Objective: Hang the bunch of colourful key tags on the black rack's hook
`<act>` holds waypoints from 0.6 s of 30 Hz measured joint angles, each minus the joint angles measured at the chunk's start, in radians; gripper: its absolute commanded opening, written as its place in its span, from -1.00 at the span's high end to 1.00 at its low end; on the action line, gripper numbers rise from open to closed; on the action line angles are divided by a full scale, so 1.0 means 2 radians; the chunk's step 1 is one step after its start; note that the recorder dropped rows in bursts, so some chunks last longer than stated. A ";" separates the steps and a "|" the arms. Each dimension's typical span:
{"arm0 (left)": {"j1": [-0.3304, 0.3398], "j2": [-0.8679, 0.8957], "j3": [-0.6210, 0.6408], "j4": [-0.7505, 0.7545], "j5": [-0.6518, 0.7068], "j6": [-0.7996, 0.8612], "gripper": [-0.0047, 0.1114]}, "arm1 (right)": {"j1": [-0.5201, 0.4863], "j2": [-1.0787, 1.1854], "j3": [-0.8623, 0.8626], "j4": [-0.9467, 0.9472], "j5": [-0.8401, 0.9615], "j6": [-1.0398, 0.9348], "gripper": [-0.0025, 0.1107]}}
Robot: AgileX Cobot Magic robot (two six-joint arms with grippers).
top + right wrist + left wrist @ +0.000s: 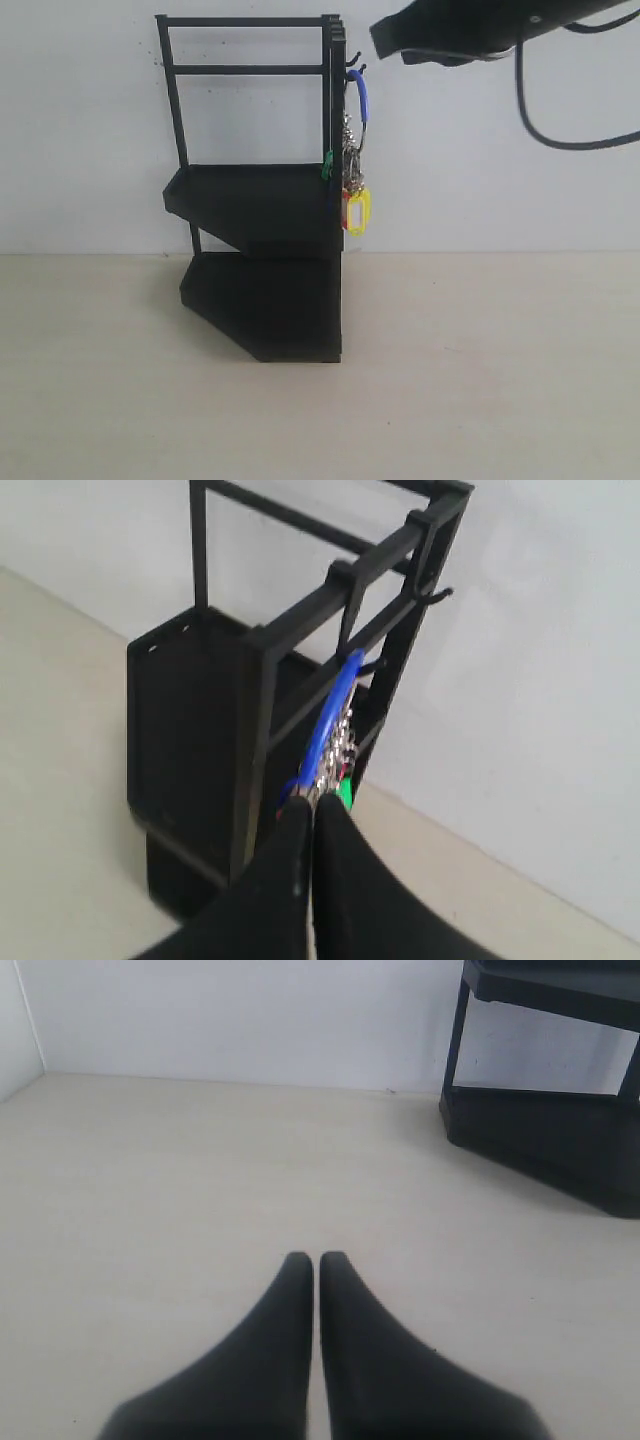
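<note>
The black rack (260,200) stands against the white wall. The colourful key tag bunch (355,195) hangs by its blue loop (366,100) from a small hook (354,70) on the rack's right side, yellow and red tags lowest. My right gripper (385,42) hovers up and to the right of the hook, apart from the loop, shut and empty. In the right wrist view its tips (315,810) point at the hanging bunch (335,730). My left gripper (317,1258) is shut over bare table, with the rack's base (550,1130) off to one side.
A black cable (535,115) loops down from the right arm, above the table. A second hook (437,595) sticks out from the rack's top rail. The pale tabletop (480,380) spreads around the rack.
</note>
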 measured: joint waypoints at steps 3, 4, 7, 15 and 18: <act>0.000 0.000 0.000 0.000 0.000 0.000 0.84 | 0.000 -0.065 0.000 -0.015 0.137 0.009 0.96; 0.000 0.000 0.000 0.000 0.000 0.000 0.84 | 0.000 -0.095 0.000 -0.018 0.182 0.010 0.96; 0.000 0.000 0.000 0.000 0.000 0.000 0.84 | 0.000 -0.165 0.004 -0.033 0.251 0.037 0.96; 0.000 0.000 0.000 0.000 0.000 0.000 0.84 | 0.000 -0.394 0.237 -0.044 0.148 0.076 0.96; 0.000 0.000 0.000 0.000 0.000 0.000 0.84 | 0.000 -0.465 0.305 -0.046 0.058 0.079 0.96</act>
